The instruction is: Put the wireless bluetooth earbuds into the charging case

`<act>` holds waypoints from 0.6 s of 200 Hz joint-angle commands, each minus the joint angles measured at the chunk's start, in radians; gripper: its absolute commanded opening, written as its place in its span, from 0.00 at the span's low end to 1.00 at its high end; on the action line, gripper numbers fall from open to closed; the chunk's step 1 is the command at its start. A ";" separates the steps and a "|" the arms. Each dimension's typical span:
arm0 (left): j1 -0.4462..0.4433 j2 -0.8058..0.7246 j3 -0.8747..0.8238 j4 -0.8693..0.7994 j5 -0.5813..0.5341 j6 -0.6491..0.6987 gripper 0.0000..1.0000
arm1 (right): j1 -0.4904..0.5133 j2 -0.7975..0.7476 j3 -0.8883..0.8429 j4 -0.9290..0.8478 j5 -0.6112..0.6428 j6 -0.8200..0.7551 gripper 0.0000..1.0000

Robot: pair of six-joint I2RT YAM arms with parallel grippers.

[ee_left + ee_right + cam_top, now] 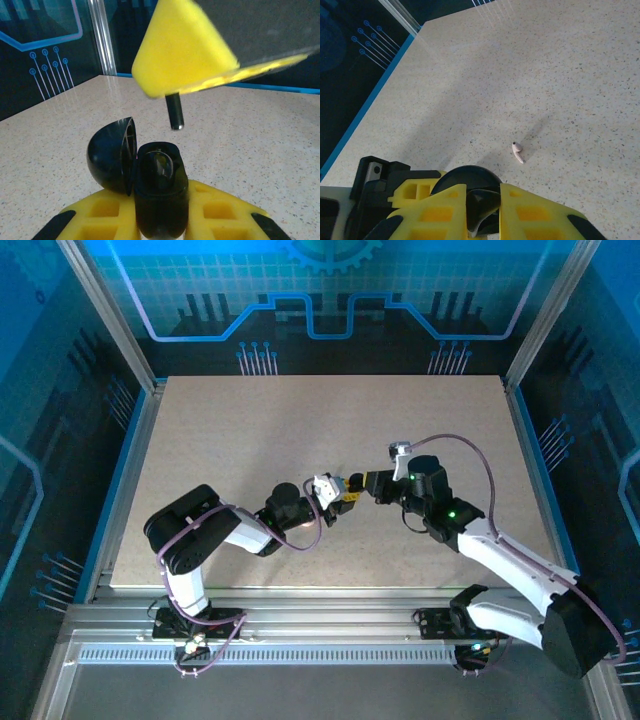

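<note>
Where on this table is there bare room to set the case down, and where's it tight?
The far half of the table, toward the back, is bare, and so is the strip along its left edge. It is crowded mid-table, where the left gripper holding the charging case meets the right gripper holding a black earbud; a whitish earbud lies nearby.

The left arm (195,535) folds sharply at the elbow and reaches right. The right arm (515,568) stretches left from its base, forearm rising to the wrist. The two pincers meet almost tip to tip ahead of the bases. The left pincer (335,492) is clamped on the case (160,192). The right pincer (360,485), closed on an earbud (174,111), hangs just above it.
</note>
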 commanded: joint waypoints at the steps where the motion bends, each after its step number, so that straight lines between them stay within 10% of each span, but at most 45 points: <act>1: -0.006 -0.017 0.015 0.055 -0.004 -0.015 0.14 | 0.018 0.016 0.003 0.046 0.022 -0.006 0.19; 120: -0.006 -0.030 0.002 0.112 -0.007 -0.048 0.14 | 0.042 0.038 -0.003 0.046 0.078 -0.040 0.19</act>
